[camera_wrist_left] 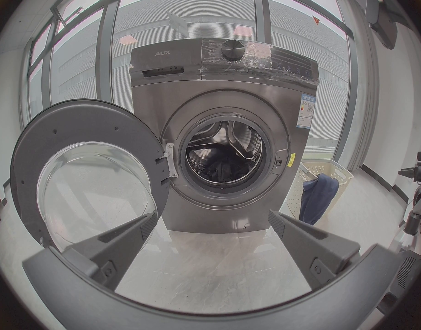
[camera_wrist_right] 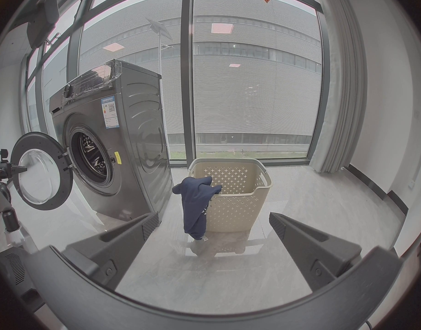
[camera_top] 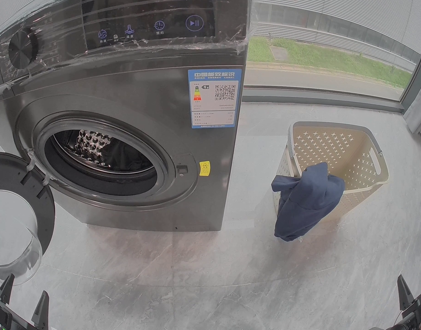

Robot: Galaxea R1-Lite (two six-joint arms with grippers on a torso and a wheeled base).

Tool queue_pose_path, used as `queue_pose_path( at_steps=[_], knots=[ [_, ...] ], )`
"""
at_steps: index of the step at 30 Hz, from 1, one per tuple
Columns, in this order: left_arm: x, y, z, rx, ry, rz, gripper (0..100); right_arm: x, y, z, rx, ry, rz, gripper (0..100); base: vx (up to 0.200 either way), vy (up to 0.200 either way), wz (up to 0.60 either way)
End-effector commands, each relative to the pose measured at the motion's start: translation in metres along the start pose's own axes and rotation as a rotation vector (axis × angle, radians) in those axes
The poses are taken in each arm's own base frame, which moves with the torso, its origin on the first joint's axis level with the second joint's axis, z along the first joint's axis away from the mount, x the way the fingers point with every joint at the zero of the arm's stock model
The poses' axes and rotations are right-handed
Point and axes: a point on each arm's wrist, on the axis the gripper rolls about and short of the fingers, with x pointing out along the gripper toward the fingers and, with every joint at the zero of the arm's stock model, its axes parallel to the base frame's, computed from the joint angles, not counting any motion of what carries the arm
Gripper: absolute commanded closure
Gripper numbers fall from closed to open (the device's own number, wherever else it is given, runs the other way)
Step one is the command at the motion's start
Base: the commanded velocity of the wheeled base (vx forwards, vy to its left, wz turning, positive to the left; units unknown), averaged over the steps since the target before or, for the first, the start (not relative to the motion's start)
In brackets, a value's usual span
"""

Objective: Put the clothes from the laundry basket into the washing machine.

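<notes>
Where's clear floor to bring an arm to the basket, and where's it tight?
Bare floor spans from the washing machine's front to the basket, and right of the basket. Tight: the open door at left, and the blue garment hanging over the basket's near rim.

Navy garment (camera_top: 306,200) draped over beige laundry basket (camera_top: 357,154) rim.

Looks like a bare, showroom-like laundry corner: washing machine (camera_top: 128,88) with wrapping film (camera_top: 174,46) on its panel, laundry basket (camera_top: 332,125) on pale polished floor tiles (camera_top: 219,276), floor-to-ceiling windows (camera_wrist_right: 187,92) facing a large building (camera_wrist_right: 256,97), grey curtain (camera_wrist_right: 338,92) alongside.
</notes>
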Motion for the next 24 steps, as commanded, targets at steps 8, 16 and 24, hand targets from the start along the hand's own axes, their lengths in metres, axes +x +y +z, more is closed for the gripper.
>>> queue_pose_path(
  at_steps=[8,16,24],
  knots=[
    [0.0006,0.0,-0.0048,0.009,0.01,0.0,0,0.0009,0.0001,-0.005,0.0,0.012,0.0,0,0.2,0.0,0.0],
    [0.0007,0.0,-0.0046,0.005,0.01,0.0,0,0.0009,0.0,-0.005,0.002,0.012,0.001,0,0.0,-0.05,0.0],
    [0.0006,0.0,-0.0046,0.005,0.008,0.0,0,0.0009,0.0001,-0.005,0.003,0.012,0.0,0,0.0,-0.2,0.0]
  ],
)
